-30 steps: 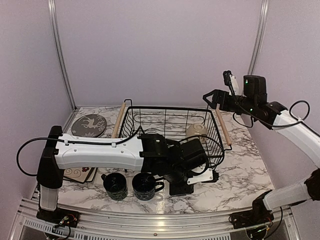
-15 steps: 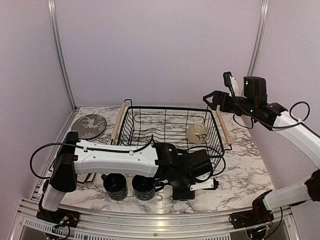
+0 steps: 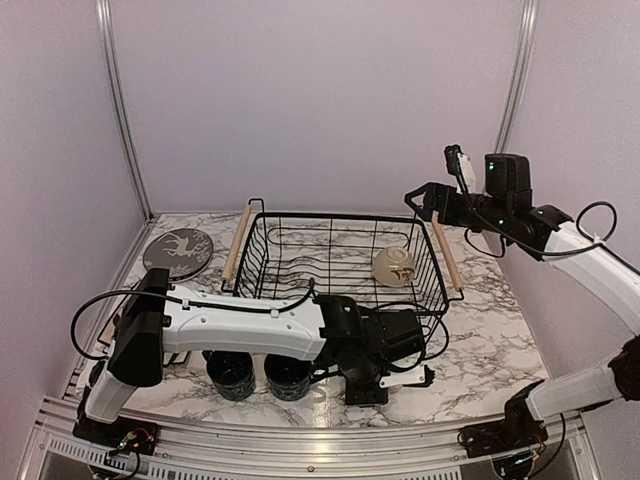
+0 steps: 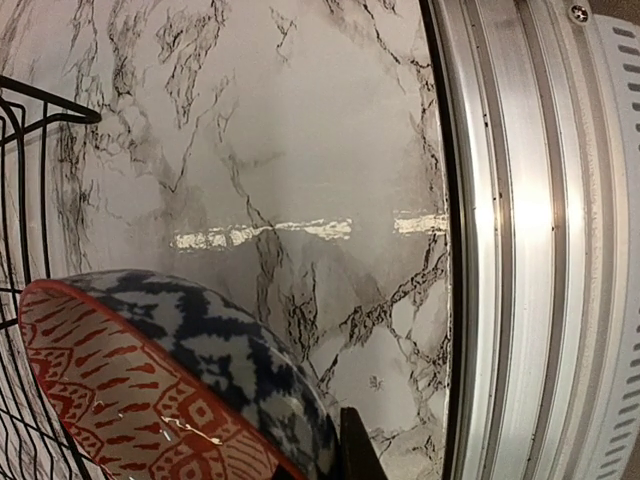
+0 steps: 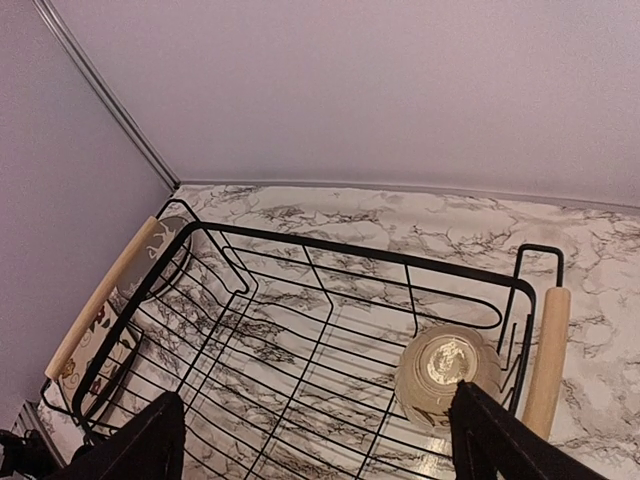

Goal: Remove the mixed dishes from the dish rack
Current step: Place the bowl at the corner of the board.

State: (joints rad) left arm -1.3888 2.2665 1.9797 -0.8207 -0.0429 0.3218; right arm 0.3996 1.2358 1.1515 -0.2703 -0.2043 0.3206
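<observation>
step: left arm is bringing the chevron bowl down onto the table in front of the dish rack, by my read
left fingers: closed, pinching the bowl at its rim
bowl location: hanging tilted over bare marble, outside the rack, just off its near edge and close to the front rail; the arm is hiding most of it from the top camera
contact: not resting yet as far as the left wrist view is showing
right fingers: spread wide, holding nothing, hovering above the rack's right end
in the rack: beige bowl is sitting at the right end, just beside the wooden handle; nothing else is showing on the wires
already out: first dark mug and second dark mug are standing side by side at the front, deer plate is lying far left
how to place: levelling the wrist first so the foot is meeting the marble flat, then lowering straight down
spot: aiming right of the second mug with a clear gap, and staying well off the rail
release: opening only once the table is taking the weight, then lifting straight up so the finger inside isn't dragging the rim
risk: letting go while tilted is inviting a roll toward the rail or a knock into the near mug
after: the open right arm is looking best placed for the beige bowl
</observation>
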